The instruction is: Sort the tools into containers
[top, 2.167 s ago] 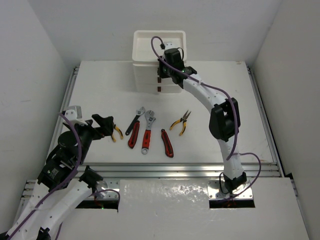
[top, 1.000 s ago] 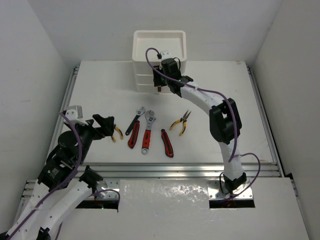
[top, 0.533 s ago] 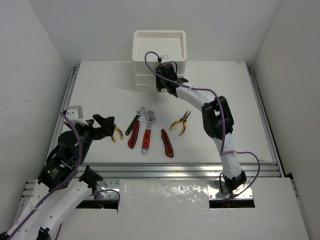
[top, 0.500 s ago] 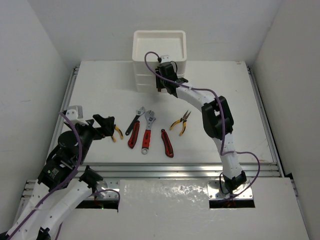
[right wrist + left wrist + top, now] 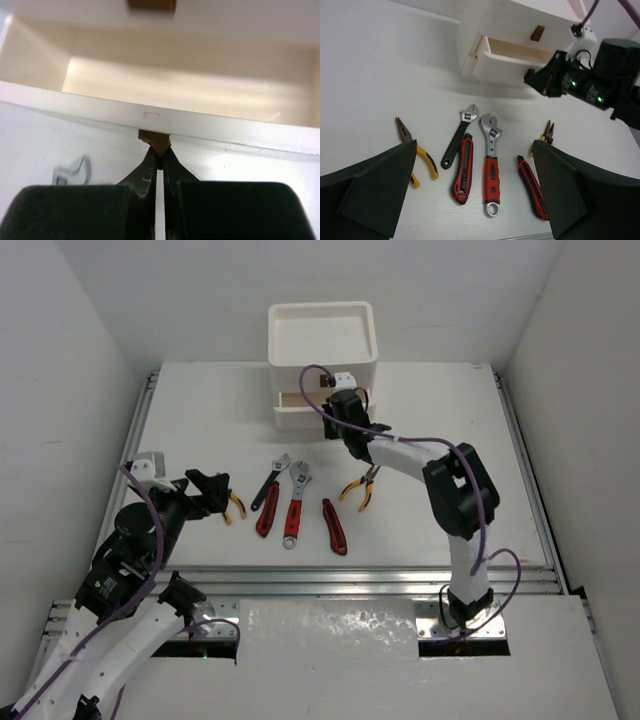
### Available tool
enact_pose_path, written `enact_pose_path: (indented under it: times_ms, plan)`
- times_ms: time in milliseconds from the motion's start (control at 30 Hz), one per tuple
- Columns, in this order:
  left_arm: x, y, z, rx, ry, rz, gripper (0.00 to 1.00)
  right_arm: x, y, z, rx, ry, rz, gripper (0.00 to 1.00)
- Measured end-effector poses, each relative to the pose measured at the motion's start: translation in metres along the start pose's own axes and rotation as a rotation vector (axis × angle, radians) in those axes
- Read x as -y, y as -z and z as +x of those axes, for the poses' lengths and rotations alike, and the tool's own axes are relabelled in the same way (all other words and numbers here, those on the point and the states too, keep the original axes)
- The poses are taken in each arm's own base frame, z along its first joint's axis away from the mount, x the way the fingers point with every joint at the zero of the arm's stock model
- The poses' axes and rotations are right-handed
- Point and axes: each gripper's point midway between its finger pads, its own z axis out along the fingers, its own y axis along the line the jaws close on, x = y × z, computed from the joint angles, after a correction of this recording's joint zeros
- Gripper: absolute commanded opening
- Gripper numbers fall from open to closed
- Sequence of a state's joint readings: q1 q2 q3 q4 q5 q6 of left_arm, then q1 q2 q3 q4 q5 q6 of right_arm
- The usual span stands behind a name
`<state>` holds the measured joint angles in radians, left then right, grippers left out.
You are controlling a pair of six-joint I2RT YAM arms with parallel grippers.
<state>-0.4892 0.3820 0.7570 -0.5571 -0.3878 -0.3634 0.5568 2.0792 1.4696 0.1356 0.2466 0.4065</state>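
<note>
The white drawer unit point(image 5: 273, 336) stands at the back, with a tray as its top. One of its lower drawers point(image 5: 298, 415) is pulled out and looks empty point(image 5: 190, 85). My right gripper point(image 5: 336, 418) is shut on that drawer's brown handle point(image 5: 156, 139). Tools lie in a row in front: yellow pliers point(image 5: 234, 505), a black-handled wrench point(image 5: 268, 485), a red cutter point(image 5: 267, 516), a red-handled wrench point(image 5: 295, 505), a second red cutter point(image 5: 334, 526) and yellow needle-nose pliers point(image 5: 360, 486). My left gripper point(image 5: 210, 490) is open and empty, hovering near the left end of the row point(image 5: 474, 146).
A closed drawer with its own handle point(image 5: 536, 32) sits above the open one. The right arm's forearm point(image 5: 410, 450) stretches over the table next to the needle-nose pliers. Metal rails point(image 5: 350, 575) edge the table at the front and sides.
My right gripper has come back toward the near side with the handle in it, and the drawer has slid out. The left arm and the tools have not moved.
</note>
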Motion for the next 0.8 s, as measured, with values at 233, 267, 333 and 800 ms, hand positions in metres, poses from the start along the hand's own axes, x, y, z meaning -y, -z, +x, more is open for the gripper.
enact_pose_path:
  times_ms: [233, 267, 333, 800]
  plan:
    - [0.000, 0.000, 0.000, 0.001, 0.001, 0.000, 1.00, -0.015, 0.047, 0.032, -0.026, -0.036, -0.057, 0.00]
    - [0.000, 0.000, 0.000, 0.002, 0.001, 0.000, 1.00, -0.017, 0.049, 0.033, -0.023, -0.042, -0.063, 0.00]
    - [0.000, 0.001, -0.001, 0.004, 0.002, 0.000, 1.00, -0.019, 0.051, 0.033, -0.019, -0.058, -0.073, 0.00]
    - [-0.002, 0.002, -0.003, 0.013, 0.005, -0.005, 1.00, -0.035, 0.060, 0.039, -0.052, -0.085, -0.120, 0.51]
